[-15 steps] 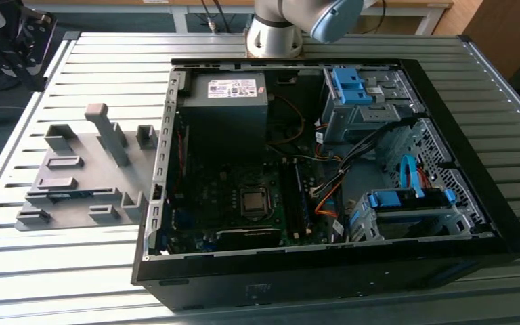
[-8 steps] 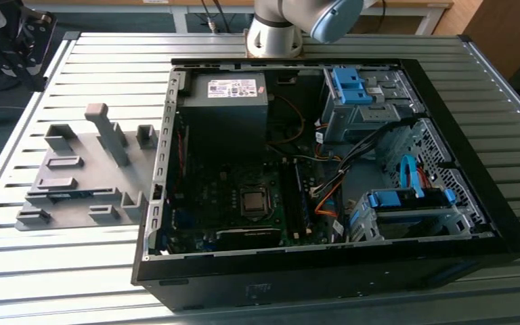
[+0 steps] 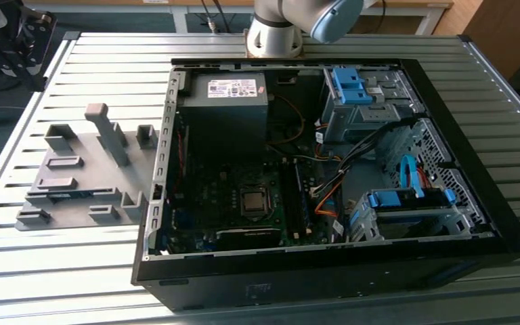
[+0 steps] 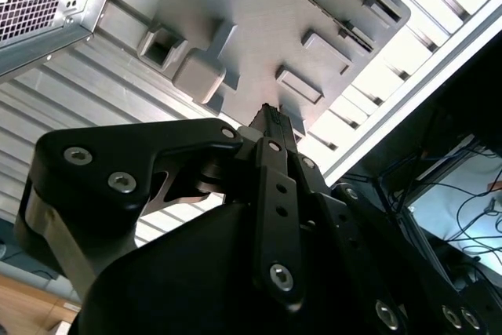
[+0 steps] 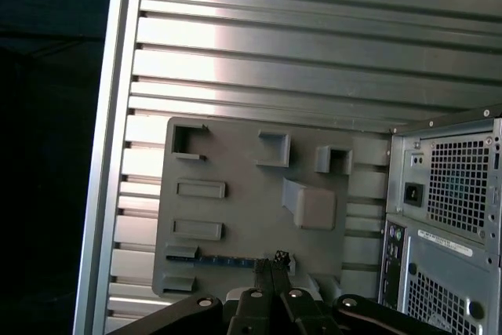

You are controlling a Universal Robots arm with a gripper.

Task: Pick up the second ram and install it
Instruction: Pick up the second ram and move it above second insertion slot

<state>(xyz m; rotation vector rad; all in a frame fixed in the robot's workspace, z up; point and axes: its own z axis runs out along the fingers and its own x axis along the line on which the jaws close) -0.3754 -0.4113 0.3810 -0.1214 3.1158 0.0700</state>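
Your black claw (image 5: 271, 263), pressed together and empty, hangs near the thin blue-green ram stick (image 5: 220, 260) along an edge of the grey fixture plate (image 5: 243, 209); descending unspread could crack it.

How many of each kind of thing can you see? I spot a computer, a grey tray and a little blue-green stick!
open computer case: 1
grey fixture tray: 1
blue-green ram stick, lying in the tray: 1
robot arm: 1
claw, shut, holding nothing: 1
Total: 5
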